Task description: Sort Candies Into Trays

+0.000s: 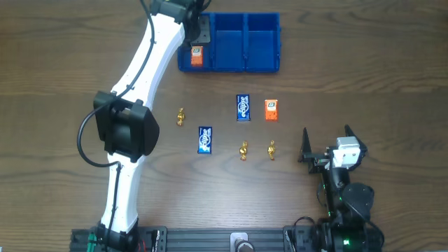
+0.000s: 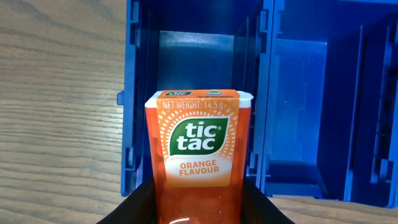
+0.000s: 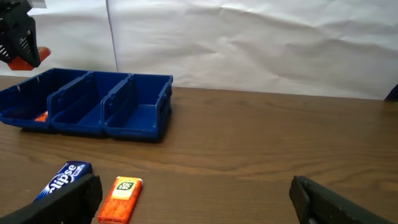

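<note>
At the top of the overhead frame, left of centre, an orange candy box (image 2: 199, 149) was clasped by the left gripper (image 1: 198, 43) over the leftmost compartment of the blue tray (image 1: 238, 68). At lower right, the right gripper (image 1: 327, 140) was held spread, nothing between its fingers. Two blue packs (image 1: 243, 108) (image 1: 204, 140), a second orange box (image 1: 271, 110) and three gold candies (image 1: 180, 117) (image 1: 243, 150) (image 1: 271, 148) were scattered mid-frame.

— We see a blue tray (image 1: 231, 68), yes?
— We do, and an orange box (image 2: 199, 162) with white lid and green badge.
— We also count blue packs (image 1: 243, 108), gold sweets (image 1: 243, 150), brown wood-grain table (image 1: 378, 70).
</note>
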Robot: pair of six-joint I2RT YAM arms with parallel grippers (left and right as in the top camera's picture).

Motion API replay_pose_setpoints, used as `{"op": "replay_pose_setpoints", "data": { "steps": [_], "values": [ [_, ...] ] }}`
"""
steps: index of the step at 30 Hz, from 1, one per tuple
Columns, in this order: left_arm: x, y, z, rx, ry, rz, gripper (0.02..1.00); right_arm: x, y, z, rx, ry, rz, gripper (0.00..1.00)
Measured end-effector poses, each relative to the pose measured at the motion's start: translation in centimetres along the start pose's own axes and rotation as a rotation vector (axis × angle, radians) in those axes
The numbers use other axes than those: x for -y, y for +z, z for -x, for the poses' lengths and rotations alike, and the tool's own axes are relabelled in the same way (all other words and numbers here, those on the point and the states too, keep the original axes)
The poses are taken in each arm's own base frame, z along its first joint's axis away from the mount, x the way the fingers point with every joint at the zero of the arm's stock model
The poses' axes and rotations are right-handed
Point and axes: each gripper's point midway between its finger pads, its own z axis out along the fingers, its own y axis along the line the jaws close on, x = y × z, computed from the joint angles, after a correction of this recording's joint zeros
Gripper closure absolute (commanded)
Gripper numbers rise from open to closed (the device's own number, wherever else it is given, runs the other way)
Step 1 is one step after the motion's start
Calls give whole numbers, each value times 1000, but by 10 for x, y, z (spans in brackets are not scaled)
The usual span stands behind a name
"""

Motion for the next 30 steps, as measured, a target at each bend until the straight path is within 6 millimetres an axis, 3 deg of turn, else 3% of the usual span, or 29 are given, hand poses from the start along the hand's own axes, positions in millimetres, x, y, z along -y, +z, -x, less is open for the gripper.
{"op": "replay_pose_setpoints", "data": {
  "steps": [6, 8, 9, 10, 15, 17, 19, 20, 21, 22, 24, 25, 27, 30],
  "values": [
    [0, 20, -3, -23, -2, -1, 663, 0, 0, 0, 0, 0, 0, 3],
    [-1, 24, -5, -31, -2, 2, 428, 0, 0, 0, 0, 0, 0, 3],
    [-2, 24, -6, -36, 2, 4, 237, 0, 0, 0, 0, 0, 0, 3],
    [-4, 24, -6, -39, -1, 4, 159, 0, 0, 0, 0, 0, 0, 3],
    [-3, 22, -8, -40, -7, 15, 126, 0, 0, 0, 0, 0, 0, 3],
    [18, -2, -10, -8, -1, 1, 128, 0, 0, 0, 0, 0, 0, 3],
    [65, -61, -23, 57, 22, -35, 132, 0, 0, 0, -1, 0, 0, 3],
    [91, -90, -40, 73, 37, -53, 130, 0, 0, 0, 0, 0, 0, 3],
    [122, -112, -56, 98, 50, -90, 130, 0, 0, 0, 0, 0, 0, 3],
    [148, -122, -72, 102, 67, -118, 132, 0, 0, 0, 0, 0, 0, 3],
    [193, -109, -118, 50, 97, -132, 156, 0, 0, 0, 0, 0, 0, 3],
    [203, -94, -134, 20, 102, -116, 167, 0, 0, 0, 0, 0, 0, 3],
    [215, -52, -166, -56, 105, -65, 191, 0, 0, 0, 0, 0, 0, 3],
    [218, -9, -196, -151, 99, -22, 196, 0, 0, 0, 0, 0, 0, 3]
  ]
}}
